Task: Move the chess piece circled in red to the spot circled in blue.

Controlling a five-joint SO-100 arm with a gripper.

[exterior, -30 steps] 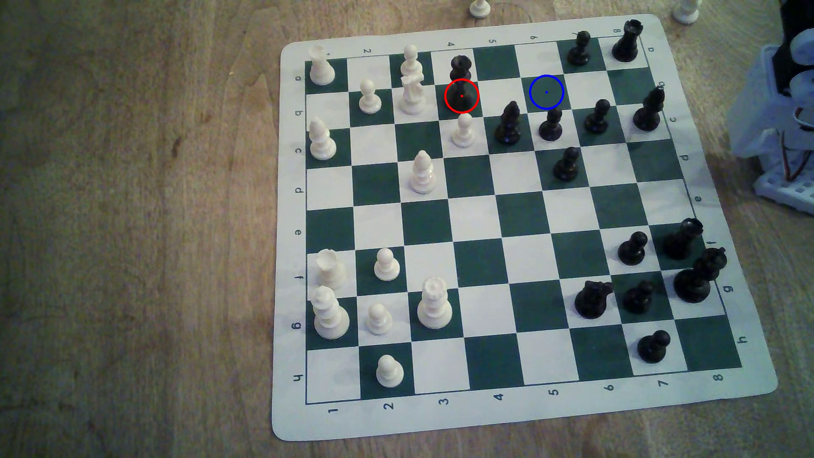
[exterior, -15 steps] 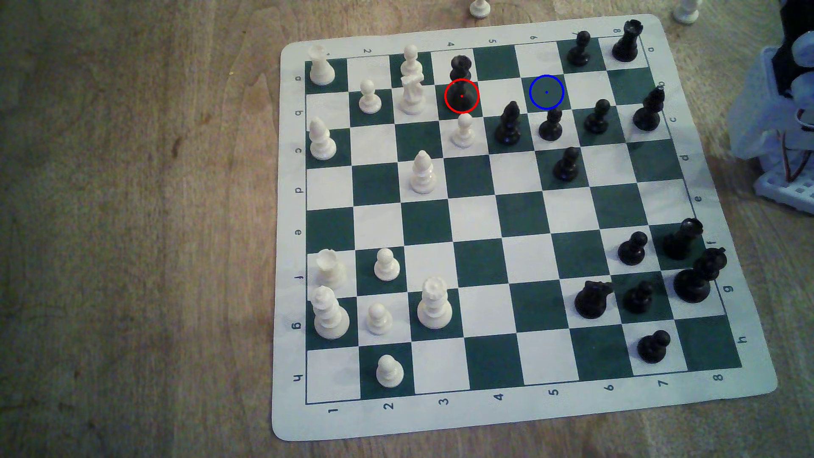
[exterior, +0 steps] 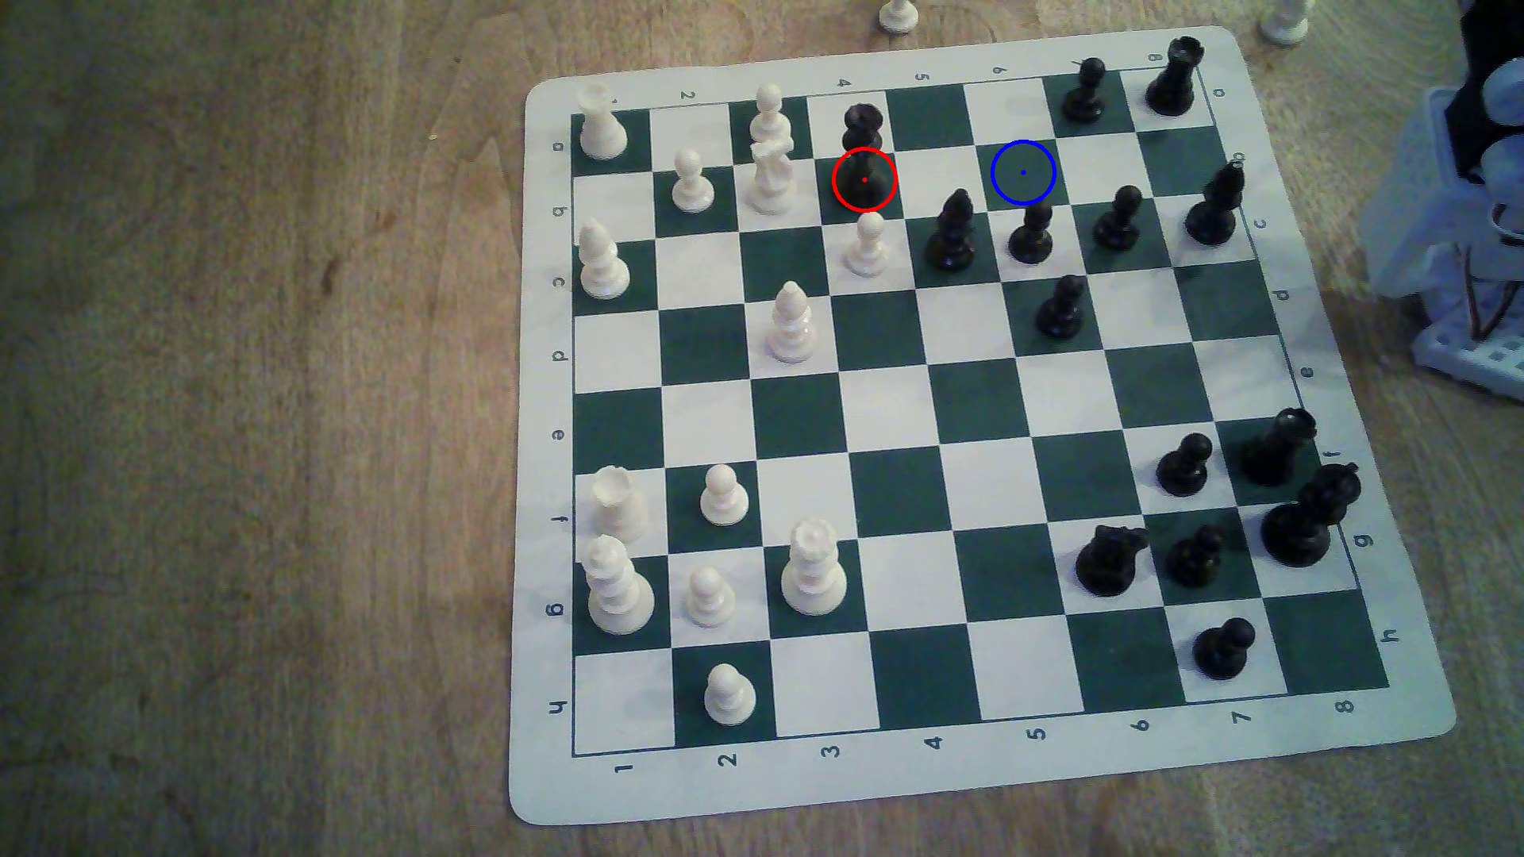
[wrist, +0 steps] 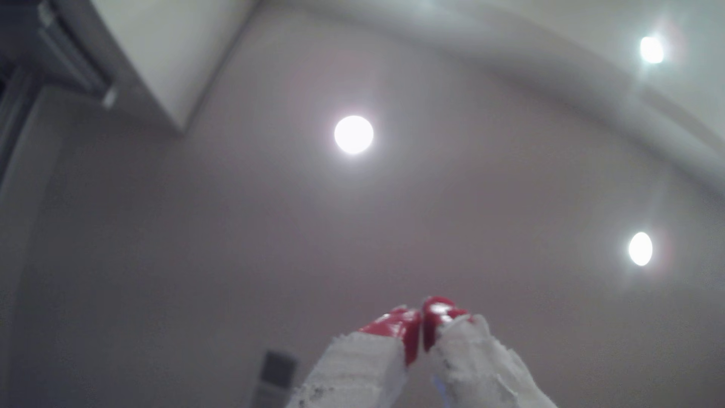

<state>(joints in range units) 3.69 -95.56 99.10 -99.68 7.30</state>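
Observation:
The chess piece (exterior: 863, 156), black with a lumpy head and wide round base, stands in the red ring on a dark green square near the board's far edge. The spot (exterior: 1023, 172), a green square with a thin blue ring and centre dot, lies two squares toward the exterior view's right and is bare. In the wrist view my gripper (wrist: 421, 316) points up at a ceiling, its red-tipped white fingers (wrist: 396, 325) pressed together with nothing between them. The arm's base (exterior: 1476, 206) sits off the board at the exterior view's right edge.
The green-and-white board (exterior: 899, 461) lies on a wooden table. A black pawn (exterior: 1031, 235) and a black bishop (exterior: 952, 235) stand just in front of the spot. A white knight (exterior: 771, 177) and a white pawn (exterior: 867, 245) neighbour the circled piece.
The white arm parts at the exterior view's right edge have shifted slightly. No piece on the board has moved.

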